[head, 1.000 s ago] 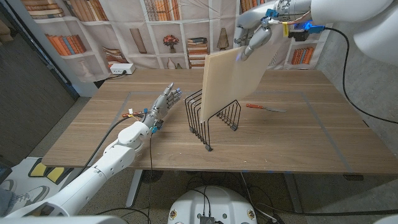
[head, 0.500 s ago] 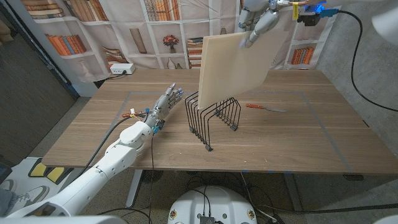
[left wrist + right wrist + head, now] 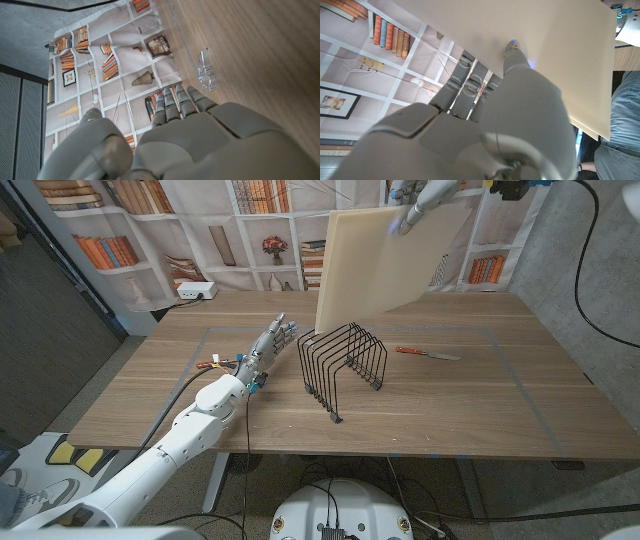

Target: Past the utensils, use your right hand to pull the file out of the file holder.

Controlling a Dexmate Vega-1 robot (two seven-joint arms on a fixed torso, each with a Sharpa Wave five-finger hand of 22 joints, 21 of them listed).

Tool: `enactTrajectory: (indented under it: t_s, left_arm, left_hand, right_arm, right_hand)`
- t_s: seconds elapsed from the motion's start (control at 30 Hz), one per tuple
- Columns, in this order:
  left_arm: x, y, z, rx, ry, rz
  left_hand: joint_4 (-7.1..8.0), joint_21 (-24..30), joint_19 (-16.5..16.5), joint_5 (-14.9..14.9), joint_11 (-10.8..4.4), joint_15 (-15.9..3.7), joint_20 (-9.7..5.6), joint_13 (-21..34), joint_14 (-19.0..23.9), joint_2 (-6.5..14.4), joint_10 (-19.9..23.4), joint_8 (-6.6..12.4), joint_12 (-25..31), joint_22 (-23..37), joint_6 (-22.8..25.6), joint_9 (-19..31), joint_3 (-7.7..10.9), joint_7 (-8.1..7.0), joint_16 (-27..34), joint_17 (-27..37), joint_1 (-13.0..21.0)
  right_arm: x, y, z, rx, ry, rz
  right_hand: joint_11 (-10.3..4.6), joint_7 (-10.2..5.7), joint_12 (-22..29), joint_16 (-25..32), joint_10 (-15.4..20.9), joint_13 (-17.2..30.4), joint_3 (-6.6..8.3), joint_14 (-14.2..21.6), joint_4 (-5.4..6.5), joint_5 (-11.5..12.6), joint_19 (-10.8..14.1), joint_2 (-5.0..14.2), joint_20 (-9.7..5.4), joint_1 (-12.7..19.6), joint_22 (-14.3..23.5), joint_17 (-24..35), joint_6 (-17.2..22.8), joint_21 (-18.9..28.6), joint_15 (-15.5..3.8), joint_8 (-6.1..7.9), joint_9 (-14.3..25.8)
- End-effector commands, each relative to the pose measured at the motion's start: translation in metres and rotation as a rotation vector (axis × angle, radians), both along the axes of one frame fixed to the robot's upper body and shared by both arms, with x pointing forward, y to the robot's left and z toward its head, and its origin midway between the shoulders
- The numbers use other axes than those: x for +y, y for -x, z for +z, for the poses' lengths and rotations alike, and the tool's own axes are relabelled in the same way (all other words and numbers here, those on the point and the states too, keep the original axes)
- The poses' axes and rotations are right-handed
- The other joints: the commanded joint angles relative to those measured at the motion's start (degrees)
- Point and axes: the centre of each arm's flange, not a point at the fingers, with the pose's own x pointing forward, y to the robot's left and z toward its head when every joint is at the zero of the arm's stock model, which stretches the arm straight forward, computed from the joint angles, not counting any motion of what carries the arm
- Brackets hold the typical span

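Note:
A cream file [image 3: 385,265] hangs tilted in the air above the black wire file holder [image 3: 342,366], its lower corner just over the holder's top. My right hand [image 3: 424,198] grips the file's upper edge at the top of the head view; the right wrist view shows my fingers [image 3: 470,92] behind the file [image 3: 545,45] and the thumb in front. My left hand [image 3: 264,350] hovers above the table left of the holder, fingers straight and apart, holding nothing. A red-handled knife [image 3: 426,354] lies right of the holder.
The wooden table [image 3: 150,395] carries taped lines. A bookshelf-print backdrop [image 3: 160,225] stands behind it, with a white box [image 3: 196,290] at the far left edge. A person in blue [image 3: 622,125] shows in the right wrist view.
My right hand has lifted the file higher and slightly away; its lower edge has come up out of the holder's wires. The left hand has stayed put.

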Motion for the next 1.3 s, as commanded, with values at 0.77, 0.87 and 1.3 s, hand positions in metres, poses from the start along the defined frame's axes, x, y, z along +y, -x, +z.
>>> enactTrajectory:
  t_s: [0.77,0.87,1.3]
  left_arm:
    - [0.013,0.018,0.007,-0.030,-0.028,-0.008]
    - [0.014,0.018,0.008,-0.035,-0.022,-0.009]
    - [0.010,0.016,0.006,-0.038,-0.019,-0.024]
  left_hand:
    - [0.06,0.0,0.4,-0.1,0.03,-0.08,-0.12,0.3,0.1,0.0,0.3,-0.28,0.0,0.1,0.4,0.2,-0.45,0.01,0.0,0.2,0.5]
    - [0.06,0.0,0.4,-0.1,0.28,-0.02,-0.08,0.3,0.2,0.0,0.3,-0.30,0.0,0.1,0.4,0.2,-0.52,0.02,0.0,0.2,0.5]
    - [0.08,0.0,0.4,-0.1,0.03,-0.02,-0.11,0.3,0.2,0.1,0.3,-0.35,0.0,0.1,0.4,0.2,-0.69,-0.06,0.0,0.2,0.6]
  right_arm:
    - [-0.001,0.009,0.003,-0.070,-0.083,-0.001]
    - [-0.001,0.011,0.002,-0.078,-0.087,0.002]
    - [-0.001,0.015,0.002,-0.083,-0.090,-0.007]
  right_hand:
    - [0.10,-0.27,0.0,0.0,-0.4,0.2,-0.47,-0.1,0.18,0.6,-0.5,0.45,-7.45,0.5,0.1,0.2,0.1,0.5,-3.43,-0.36,0.5]
    - [0.09,-0.27,0.0,0.0,-0.4,0.2,-0.51,-0.2,0.20,0.6,-0.5,0.50,-7.48,0.5,0.1,0.2,0.1,0.6,-3.43,-0.39,0.5]
    - [0.08,-0.28,0.0,0.1,-0.4,0.3,-0.62,0.1,0.27,0.6,-0.1,0.77,-7.63,0.8,0.2,0.3,0.0,0.8,-3.45,-0.56,0.6]
